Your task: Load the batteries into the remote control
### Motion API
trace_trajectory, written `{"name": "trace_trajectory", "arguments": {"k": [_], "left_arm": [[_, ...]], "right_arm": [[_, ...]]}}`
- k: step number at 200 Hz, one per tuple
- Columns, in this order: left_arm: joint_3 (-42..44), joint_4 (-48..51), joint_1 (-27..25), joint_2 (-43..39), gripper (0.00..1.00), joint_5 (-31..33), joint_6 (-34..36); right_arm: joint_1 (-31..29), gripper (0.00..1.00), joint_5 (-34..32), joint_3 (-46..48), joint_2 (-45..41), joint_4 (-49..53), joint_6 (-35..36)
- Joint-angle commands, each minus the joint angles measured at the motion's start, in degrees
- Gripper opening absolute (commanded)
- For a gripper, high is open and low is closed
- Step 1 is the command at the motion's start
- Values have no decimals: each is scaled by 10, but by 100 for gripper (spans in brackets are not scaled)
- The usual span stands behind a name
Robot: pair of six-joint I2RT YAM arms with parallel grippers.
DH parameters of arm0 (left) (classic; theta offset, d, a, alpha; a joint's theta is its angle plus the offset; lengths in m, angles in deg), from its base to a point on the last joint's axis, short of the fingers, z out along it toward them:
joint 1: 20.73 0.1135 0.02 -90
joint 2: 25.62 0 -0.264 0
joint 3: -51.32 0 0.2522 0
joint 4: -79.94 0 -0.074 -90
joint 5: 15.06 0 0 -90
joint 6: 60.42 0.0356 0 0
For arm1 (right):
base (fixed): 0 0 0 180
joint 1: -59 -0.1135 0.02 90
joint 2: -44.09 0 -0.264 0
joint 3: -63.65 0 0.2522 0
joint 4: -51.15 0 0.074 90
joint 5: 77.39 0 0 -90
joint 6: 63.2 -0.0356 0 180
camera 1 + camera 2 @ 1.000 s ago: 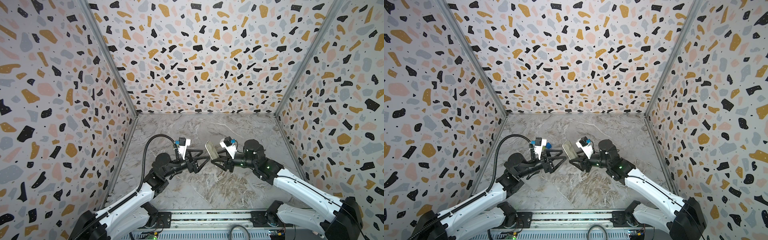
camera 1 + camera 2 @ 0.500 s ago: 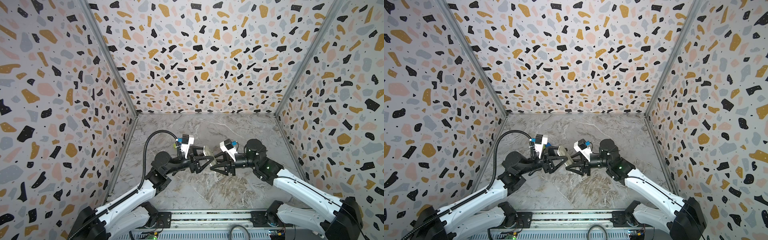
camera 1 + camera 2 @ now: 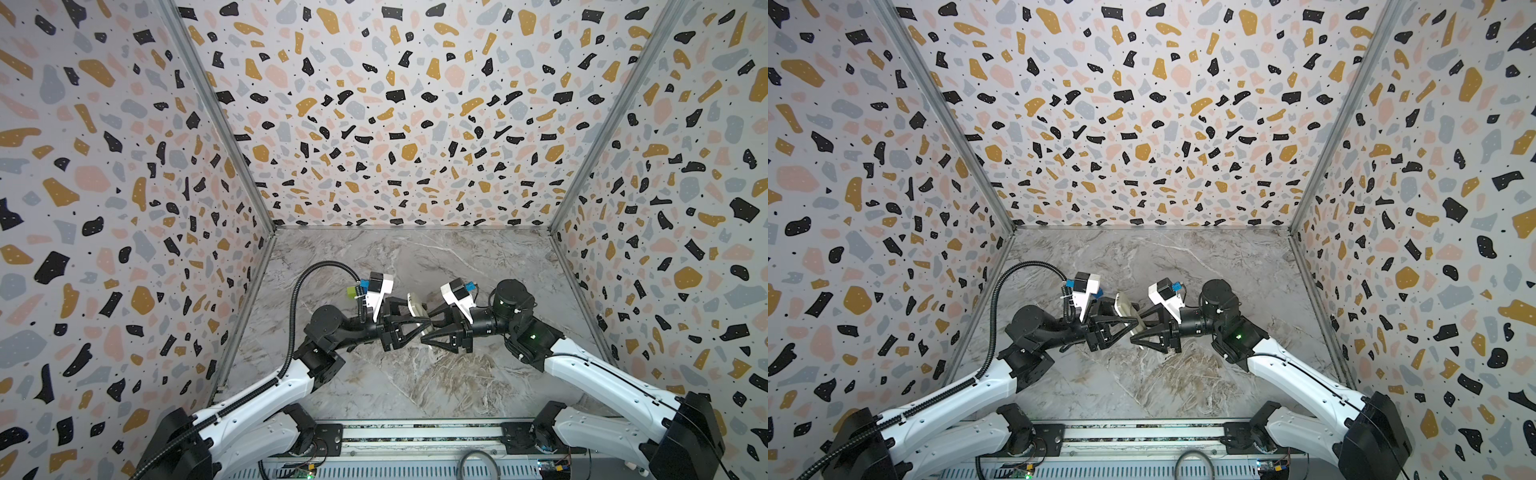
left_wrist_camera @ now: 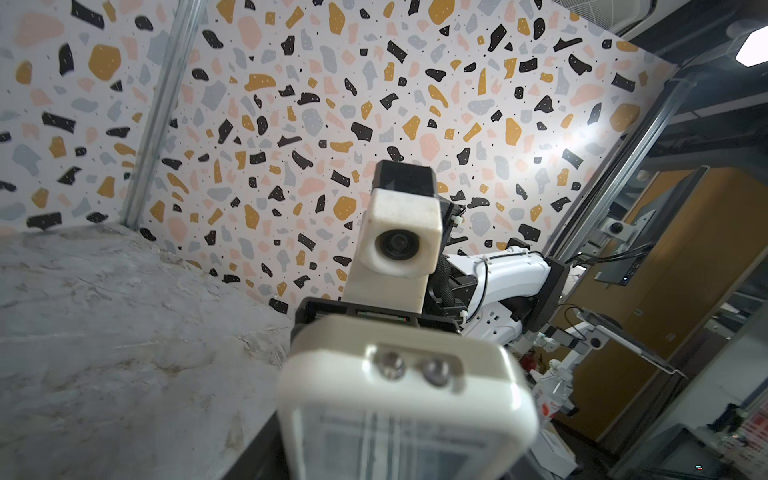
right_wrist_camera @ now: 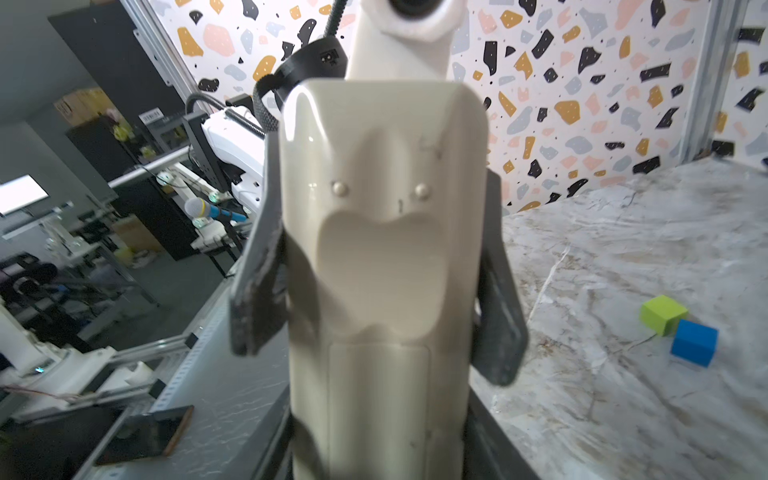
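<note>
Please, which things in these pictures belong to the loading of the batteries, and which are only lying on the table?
For the job:
- remote control, held up off the table, plain back towards the right wrist camera

Just lying about:
- green cube, on the table
- blue cube, right beside the green one

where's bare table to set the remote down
Bare table: the far strip along the back wall, and the near patch between the held remote control and the front rail. Crowded: the middle, where left gripper and right gripper meet on it, with the green cube and blue cube just beyond the left wrist.
</note>
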Motion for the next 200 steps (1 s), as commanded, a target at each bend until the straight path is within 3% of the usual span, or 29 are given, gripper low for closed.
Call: {"name": "trace_trajectory", "arguments": {"k": [1, 29, 41, 69, 87, 119, 176, 200], "left_arm": [[-22, -36, -7, -1, 47, -14, -10], [-25, -30, -8, -2, 34, -8, -7], [-27, -21, -9, -2, 28, -3, -3], [-31, 5, -9, -2, 18, 16, 5], [-44, 74, -9, -3, 10, 49, 33], [-77, 206, -7, 1, 8, 151, 75], [-226, 532, 48, 120, 7, 278, 104], [-275, 590, 54, 177, 7, 334, 99]], "right_arm": [[3, 12, 16, -4, -5, -36, 5], [3, 14, 15, -1, -5, -37, 4], [3, 19, 11, -2, -5, -35, 4], [2, 53, -22, -8, -9, -3, 16], [3, 73, -62, -7, -19, 25, 27], [12, 100, -153, 3, -51, 86, 44], [42, 99, -339, 22, -94, 209, 87], [43, 99, -421, 19, -83, 257, 103]]}}
